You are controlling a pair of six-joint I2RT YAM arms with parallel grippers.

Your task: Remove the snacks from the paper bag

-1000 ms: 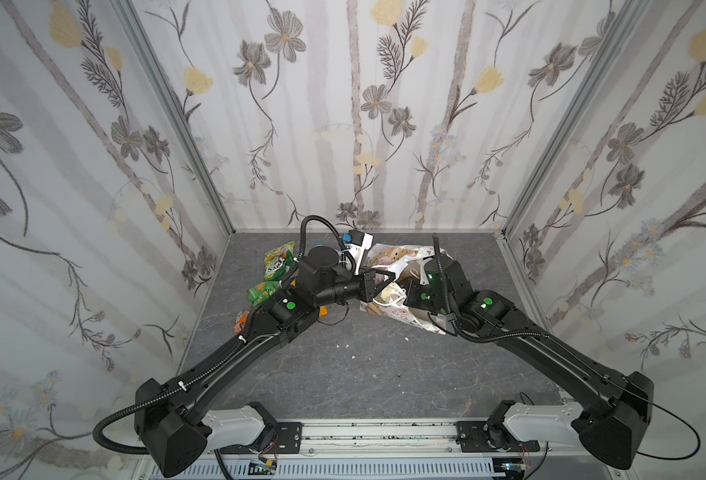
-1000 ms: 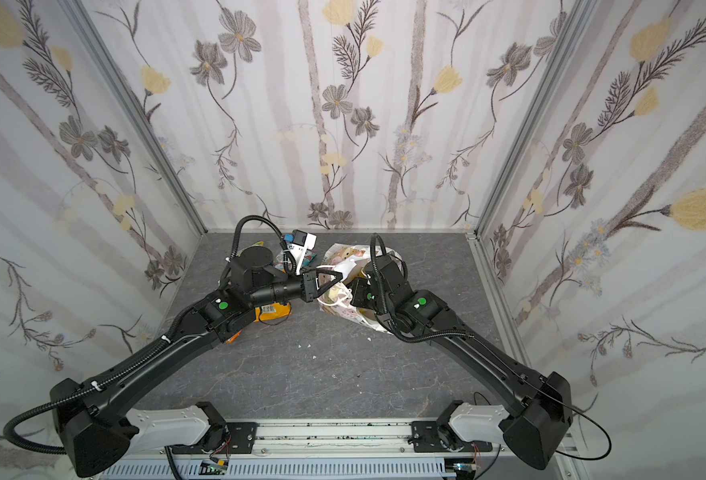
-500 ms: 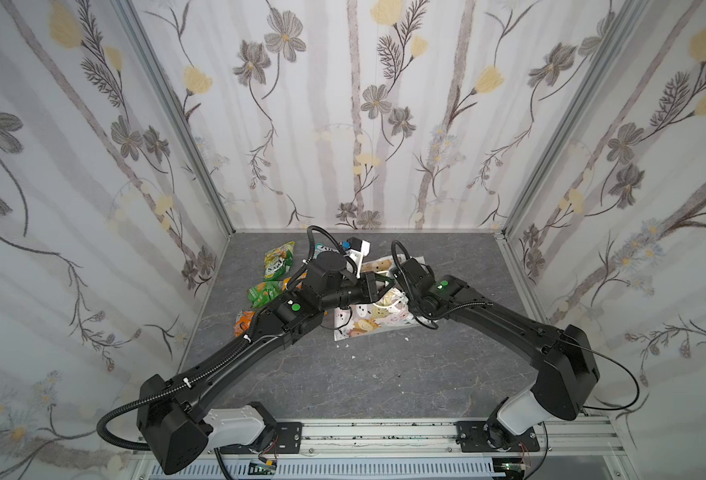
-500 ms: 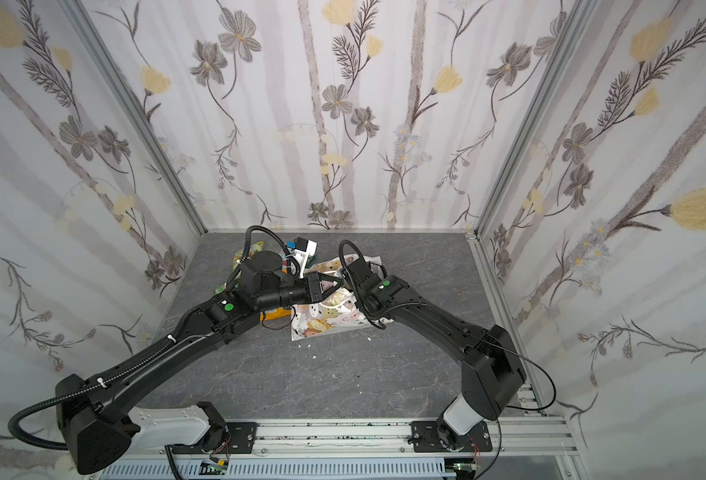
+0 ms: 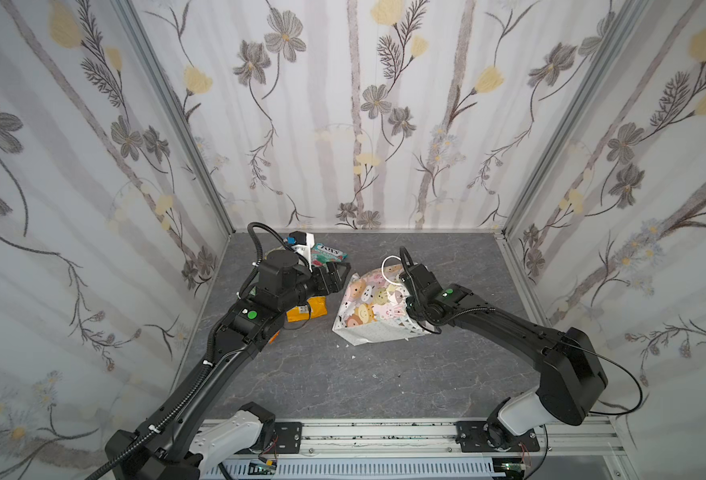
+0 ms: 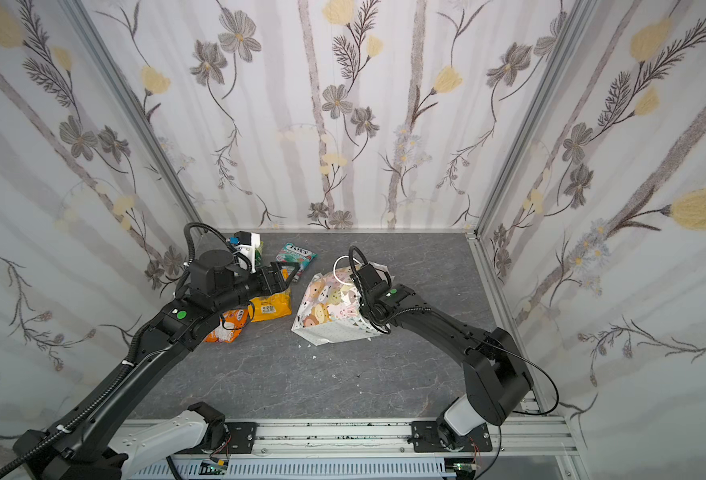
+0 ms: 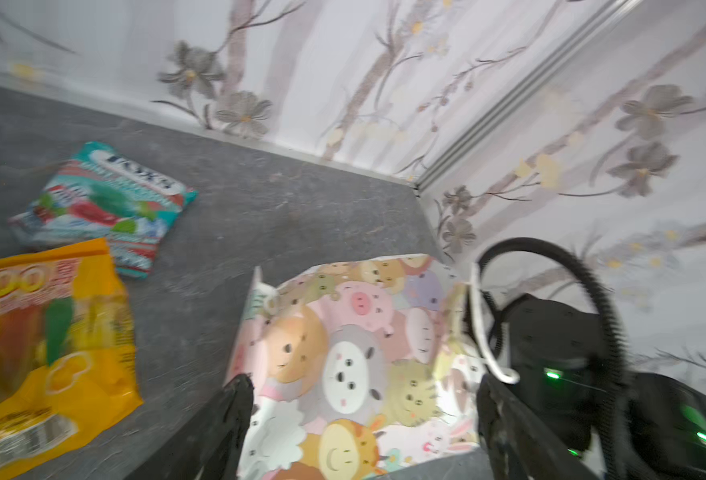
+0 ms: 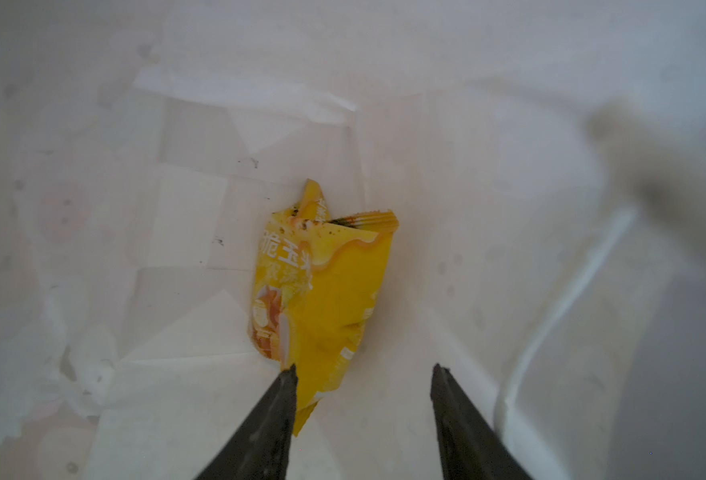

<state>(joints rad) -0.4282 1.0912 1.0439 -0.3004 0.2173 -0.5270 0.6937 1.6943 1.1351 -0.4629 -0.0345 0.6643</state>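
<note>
The white paper bag (image 5: 370, 309) (image 6: 328, 309) with pastel animals lies on its side mid-table. My left gripper (image 5: 336, 275) (image 6: 283, 272) hangs open just left of it, and its wrist view shows the jaws wide apart over the bag (image 7: 343, 353), not touching. My right gripper (image 8: 364, 372) is inside the bag's mouth, open, hidden in both top views. A yellow pouch (image 8: 326, 286) lies on the bag's inner wall, its near end beside one fingertip (image 8: 287, 380). Outside lie the teal FOX'S packet (image 5: 328, 252) (image 6: 297, 253) (image 7: 106, 203) and an orange-yellow packet (image 5: 307, 309) (image 6: 270, 305) (image 7: 43, 332).
A small orange packet (image 6: 228, 326) lies partly under my left arm. A white cord handle (image 5: 391, 270) (image 7: 486, 353) loops by my right wrist. Floral walls close in the grey table (image 5: 384, 386) on three sides, and a metal rail (image 5: 384, 436) runs along the front.
My left gripper has opened, let go of the bag and drawn back left. The bag has shifted and turned on the table. My right arm has pushed its gripper into the bag's mouth.
</note>
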